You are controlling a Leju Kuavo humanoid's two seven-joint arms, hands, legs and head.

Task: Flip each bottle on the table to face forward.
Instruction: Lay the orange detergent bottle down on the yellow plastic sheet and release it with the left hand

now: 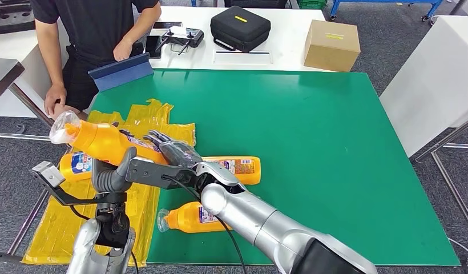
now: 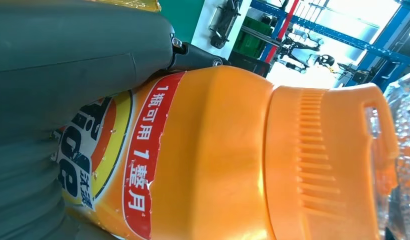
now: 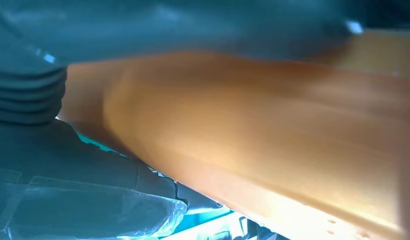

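Held aloft by one hand: left hand (image 1: 115, 174) gripping bottle, right hand (image 1: 174, 153) open; probably rigid, slick, weighty; best grasped mid-body, off the label.

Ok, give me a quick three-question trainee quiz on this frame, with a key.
1. True or false: both the left hand and the right hand grip the raised bottle.
2. What sits beside the black case on the white table? A: cardboard box. B: bucket. C: laptop.
3. Fill in: the crinkled sheet at the left edge of the green mat is ____.
Key: 1 false; 2 A; 3 yellow.
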